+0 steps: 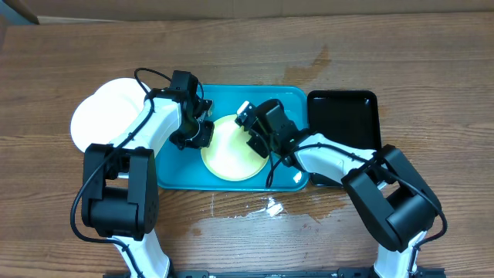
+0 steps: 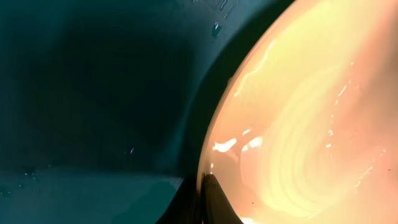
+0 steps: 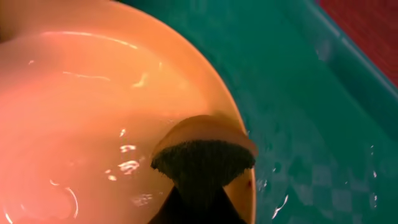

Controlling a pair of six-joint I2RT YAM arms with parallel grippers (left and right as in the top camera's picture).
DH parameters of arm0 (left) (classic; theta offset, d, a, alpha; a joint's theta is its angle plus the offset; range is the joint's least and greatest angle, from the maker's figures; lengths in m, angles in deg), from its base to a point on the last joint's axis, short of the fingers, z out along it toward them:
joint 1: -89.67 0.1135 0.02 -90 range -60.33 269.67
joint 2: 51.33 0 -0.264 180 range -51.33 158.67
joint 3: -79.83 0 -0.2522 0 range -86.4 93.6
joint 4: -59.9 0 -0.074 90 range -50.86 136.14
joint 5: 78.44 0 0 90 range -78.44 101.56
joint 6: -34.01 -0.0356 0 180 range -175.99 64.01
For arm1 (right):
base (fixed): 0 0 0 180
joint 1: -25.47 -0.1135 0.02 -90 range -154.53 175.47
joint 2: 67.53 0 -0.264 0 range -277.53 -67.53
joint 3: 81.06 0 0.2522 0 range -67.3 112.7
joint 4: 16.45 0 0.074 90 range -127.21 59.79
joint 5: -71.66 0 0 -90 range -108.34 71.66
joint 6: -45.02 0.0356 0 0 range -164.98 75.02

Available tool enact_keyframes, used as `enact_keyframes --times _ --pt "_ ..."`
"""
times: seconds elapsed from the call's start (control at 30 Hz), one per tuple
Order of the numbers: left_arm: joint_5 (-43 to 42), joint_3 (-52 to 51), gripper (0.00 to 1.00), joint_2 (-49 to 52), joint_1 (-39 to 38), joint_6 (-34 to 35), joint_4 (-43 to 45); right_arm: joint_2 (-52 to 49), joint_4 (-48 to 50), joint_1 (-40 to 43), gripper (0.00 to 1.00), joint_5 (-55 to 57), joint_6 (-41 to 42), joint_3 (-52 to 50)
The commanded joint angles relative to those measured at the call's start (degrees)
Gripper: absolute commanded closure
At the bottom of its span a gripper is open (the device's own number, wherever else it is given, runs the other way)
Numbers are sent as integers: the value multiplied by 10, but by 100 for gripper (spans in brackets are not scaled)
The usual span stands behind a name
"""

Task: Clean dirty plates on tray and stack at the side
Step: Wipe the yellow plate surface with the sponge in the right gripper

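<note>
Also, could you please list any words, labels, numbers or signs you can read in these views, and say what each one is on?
None: no readable text in any view.
The tray, yellow plate, white plates, black tray, sponge, left arm and right arm show no lettering; both wrist views are close and blurred.

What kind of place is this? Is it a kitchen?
Probably a robot practice bench, not a real kitchen: two robot arms at a wooden table, a yellow-green plate in a wet blue tray, white plates beside it.
</note>
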Motion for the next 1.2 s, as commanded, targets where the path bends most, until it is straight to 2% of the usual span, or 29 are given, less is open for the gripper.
enact_keyframes --times 0.0,0.23,0.6,0.8,1.17 --pt "15 -2 96 7 2 0 -3 -10 35 12 96 -1 -18 -3" --pt "15 -2 96 7 2 -6 -3 -10 89 12 96 -14 -74 -3" --pt "15 -2 96 7 2 -6 -2 -9 129 13 96 -92 -73 -2" --pt "15 -2 96 7 2 -6 -2 2 176 13 96 -113 -36 4" --pt "15 -2 96 7 2 -6 -2 -14 125 24 96 -112 -36 3"
